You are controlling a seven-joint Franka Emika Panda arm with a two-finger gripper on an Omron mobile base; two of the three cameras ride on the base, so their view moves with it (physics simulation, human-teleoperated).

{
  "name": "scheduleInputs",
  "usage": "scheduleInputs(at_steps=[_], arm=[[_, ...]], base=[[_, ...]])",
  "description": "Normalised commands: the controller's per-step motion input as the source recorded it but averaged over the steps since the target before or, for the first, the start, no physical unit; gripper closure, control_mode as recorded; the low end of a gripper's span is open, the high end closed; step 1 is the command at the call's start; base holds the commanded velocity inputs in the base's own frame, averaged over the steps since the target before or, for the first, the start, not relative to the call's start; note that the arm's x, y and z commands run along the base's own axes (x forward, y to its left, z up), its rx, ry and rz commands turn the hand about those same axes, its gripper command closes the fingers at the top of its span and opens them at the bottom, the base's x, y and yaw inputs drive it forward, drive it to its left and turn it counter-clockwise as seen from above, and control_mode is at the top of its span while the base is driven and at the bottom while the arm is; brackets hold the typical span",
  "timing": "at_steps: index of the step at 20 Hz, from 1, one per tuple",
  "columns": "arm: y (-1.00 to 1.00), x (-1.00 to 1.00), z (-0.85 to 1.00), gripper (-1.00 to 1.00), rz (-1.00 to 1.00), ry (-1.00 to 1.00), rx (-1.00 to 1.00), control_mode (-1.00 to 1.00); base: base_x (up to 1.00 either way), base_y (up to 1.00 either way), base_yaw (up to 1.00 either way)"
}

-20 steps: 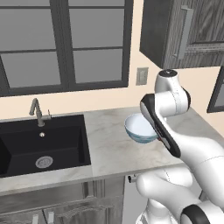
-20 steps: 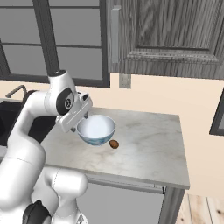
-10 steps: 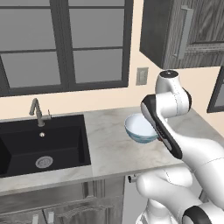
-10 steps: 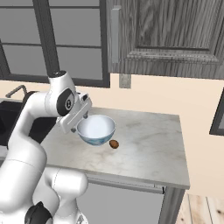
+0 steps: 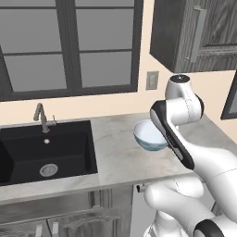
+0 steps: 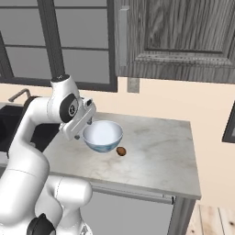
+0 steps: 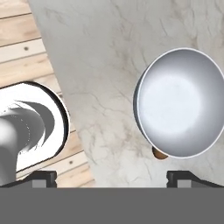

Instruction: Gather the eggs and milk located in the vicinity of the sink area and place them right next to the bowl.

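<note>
**A:** So what's on the counter (image 6: 156, 151)? Looks like pale marble with grey veins, matte finish.

**B:** Yep. The bowl (image 6: 103, 136) sits near the middle of it, about midway between the front edge and the wall. Round, glossy, whitish inside with a blue-grey outside. From the left camera the bowl (image 5: 149, 135) is partly behind the arm's forearm. In the hand cam the bowl (image 7: 180, 103) looks like a smooth shiny dish, nothing in it.

**A:** Eggs?

**B:** One brown egg (image 6: 121, 151), small smooth oval, lying on the marble right at the bowl's side that faces the counter's far end from the sink. Hand cam shows the egg (image 7: 159, 153) peeking out from under the bowl's rim. Can't say if they actually touch.

**A:** And the sink?

**B:** Sink (image 5: 46, 150) is a black rectangular basin at the other end of the counter, round metal drain, slim brushed-metal faucet (image 5: 42, 116) at the back edge.

**A:** Arm pose?

**B:** Elbow folded up high, wrist bent down over the bowl. The gripper (image 7: 111, 178) points straight down above the counter, fingers spread wide, nothing between them.
</note>
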Motion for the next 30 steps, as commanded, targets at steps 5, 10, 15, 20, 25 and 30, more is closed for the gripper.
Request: scheduleInputs(at_steps=[5,10,15,20,25,30], arm=[[0.0,0.0,0.0,-1.0,0.0,0.0,0.0,1.0],[0.0,0.0,0.0,-1.0,0.0,0.0,0.0,1.0],[0.0,0.0,0.0,-1.0,0.0,0.0,0.0,1.0],[0.0,0.0,0.0,-1.0,0.0,0.0,0.0,1.0],[0.0,0.0,0.0,-1.0,0.0,0.0,0.0,1.0],[0.0,0.0,0.0,-1.0,0.0,0.0,0.0,1.0]], base=[[-0.17,0.33,0.01],[-0.28,0.35,0.0],[-0.35,0.35,0.0],[-0.24,0.42,0.0],[-0.06,0.57,0.0],[-0.03,0.63,0.0]])
